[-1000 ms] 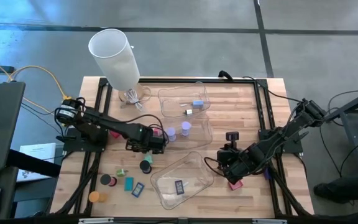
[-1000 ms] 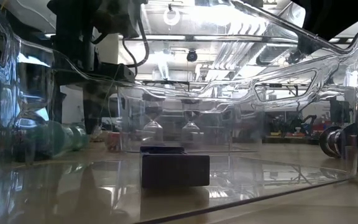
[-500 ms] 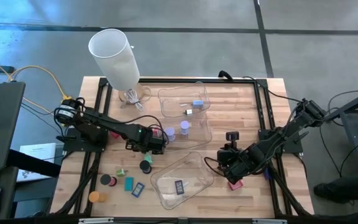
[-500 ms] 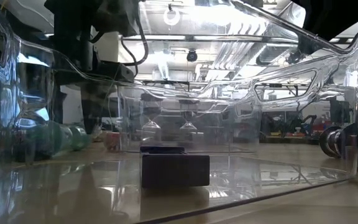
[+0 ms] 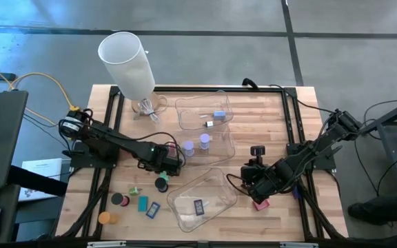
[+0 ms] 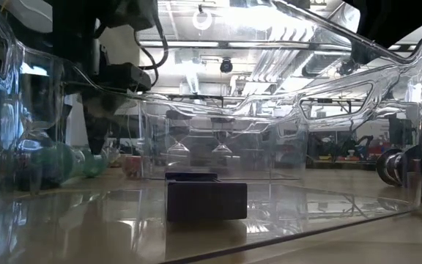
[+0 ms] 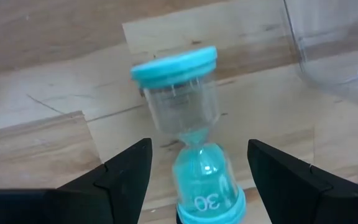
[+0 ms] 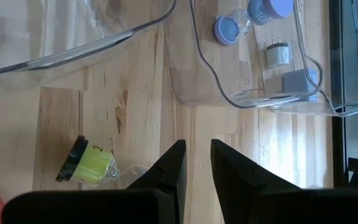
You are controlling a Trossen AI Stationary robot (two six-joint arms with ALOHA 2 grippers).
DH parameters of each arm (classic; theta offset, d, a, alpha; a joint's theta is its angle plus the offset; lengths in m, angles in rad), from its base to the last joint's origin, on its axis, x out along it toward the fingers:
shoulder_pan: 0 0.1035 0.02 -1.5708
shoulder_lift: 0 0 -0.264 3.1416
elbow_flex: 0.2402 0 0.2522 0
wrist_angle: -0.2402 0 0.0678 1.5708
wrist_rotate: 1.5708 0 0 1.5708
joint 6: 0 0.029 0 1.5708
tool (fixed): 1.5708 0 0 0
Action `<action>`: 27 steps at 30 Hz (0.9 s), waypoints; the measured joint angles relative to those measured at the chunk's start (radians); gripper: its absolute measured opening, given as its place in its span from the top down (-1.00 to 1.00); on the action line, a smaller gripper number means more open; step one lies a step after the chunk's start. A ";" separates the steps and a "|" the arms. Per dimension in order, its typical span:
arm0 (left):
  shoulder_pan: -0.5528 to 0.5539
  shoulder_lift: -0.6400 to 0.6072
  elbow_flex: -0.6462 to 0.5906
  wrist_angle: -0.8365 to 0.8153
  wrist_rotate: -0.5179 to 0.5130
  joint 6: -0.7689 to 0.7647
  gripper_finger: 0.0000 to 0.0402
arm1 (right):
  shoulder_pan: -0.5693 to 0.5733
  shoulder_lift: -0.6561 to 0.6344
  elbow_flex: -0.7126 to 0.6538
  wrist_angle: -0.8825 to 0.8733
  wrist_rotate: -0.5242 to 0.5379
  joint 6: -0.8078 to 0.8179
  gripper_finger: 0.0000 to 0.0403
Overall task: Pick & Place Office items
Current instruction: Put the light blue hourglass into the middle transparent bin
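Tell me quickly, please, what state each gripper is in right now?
Left gripper: open, fingers either side of the teal sand timer, not closed on it.
Right gripper: nearly shut, holding nothing.

Grey concrete floor (image 5: 253, 34) crossed by dark seams all round a pale wooden surface (image 5: 281, 131). Yellow cable (image 5: 43, 79) trailing on the floor. Beyond, bright ceiling lights (image 6: 218, 15), ducting, cluttered benches (image 6: 343, 150).

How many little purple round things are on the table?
2. The first lilac cylinder stands near the table's middle. The second lilac cylinder is right beside it, on the right arm's side. More may be hidden by the arms.
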 joint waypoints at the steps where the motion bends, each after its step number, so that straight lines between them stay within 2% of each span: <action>1: -0.004 0.000 0.000 0.000 0.000 -0.003 -0.28 | 0.000 0.000 0.000 0.000 0.001 -0.002 0.69; 21: -0.008 0.030 0.004 0.001 -0.025 -0.009 -0.28 | 0.000 0.000 0.000 0.002 0.000 0.004 0.69; 27: -0.012 0.032 0.003 0.031 -0.055 0.053 -0.28 | 0.000 0.000 0.000 0.003 0.000 0.004 0.69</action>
